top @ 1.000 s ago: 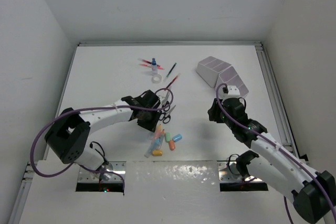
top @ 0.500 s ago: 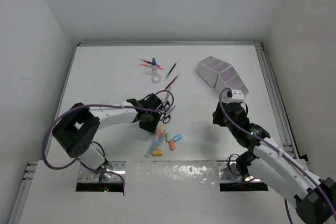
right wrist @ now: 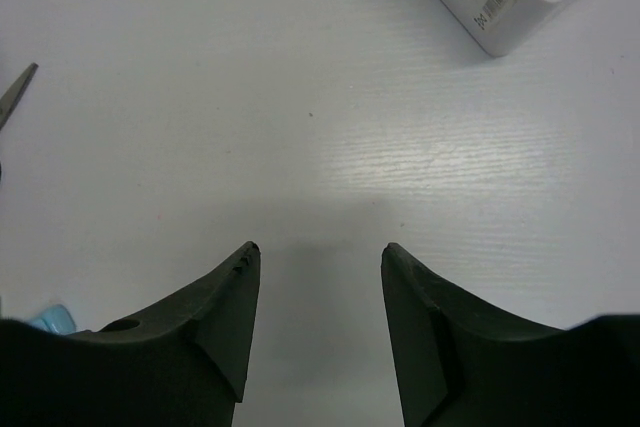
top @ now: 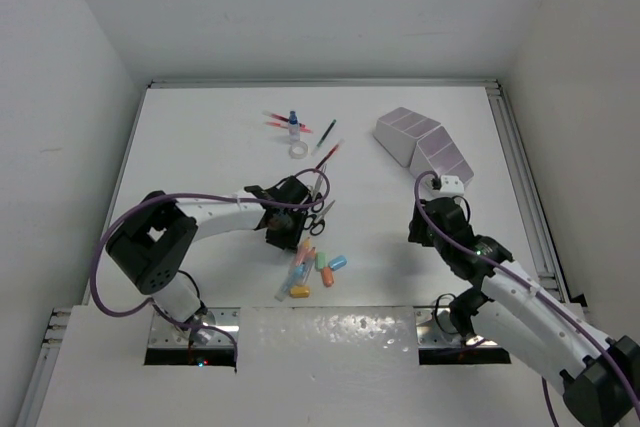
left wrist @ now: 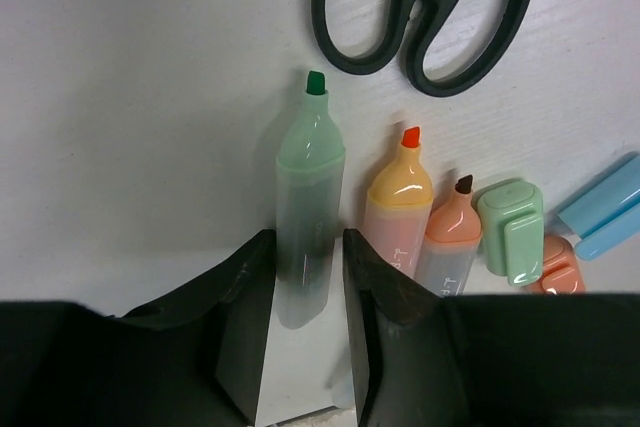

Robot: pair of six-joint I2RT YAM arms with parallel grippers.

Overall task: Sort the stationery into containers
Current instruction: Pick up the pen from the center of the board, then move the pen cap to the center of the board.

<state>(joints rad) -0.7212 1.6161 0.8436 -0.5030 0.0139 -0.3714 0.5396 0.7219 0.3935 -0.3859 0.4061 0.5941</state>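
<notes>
In the left wrist view my left gripper (left wrist: 307,241) has its jaws against both sides of an uncapped green highlighter (left wrist: 310,172) lying on the table. Beside it lie an orange highlighter (left wrist: 400,197), a salmon one (left wrist: 450,232), a green cap (left wrist: 512,232) and a blue piece (left wrist: 605,205). Black-handled scissors (left wrist: 425,7) lie just beyond. From above, the left gripper (top: 290,229) sits at the top of the pastel pile (top: 318,267). The white organiser (top: 425,142) stands at the far right. My right gripper (right wrist: 318,252) is open and empty over bare table, near the organiser's corner (right wrist: 500,2).
A blue-capped bottle (top: 293,125), a white tape ring (top: 298,150) and red pens (top: 275,119) lie at the far middle. More pens (top: 328,152) lie near the scissors (top: 318,215). A scissor tip (right wrist: 18,92) shows at the left of the right wrist view.
My left gripper has moved a little toward the pastel pile and settled around the green highlighter. My right gripper has shifted slightly right and toward the front.
</notes>
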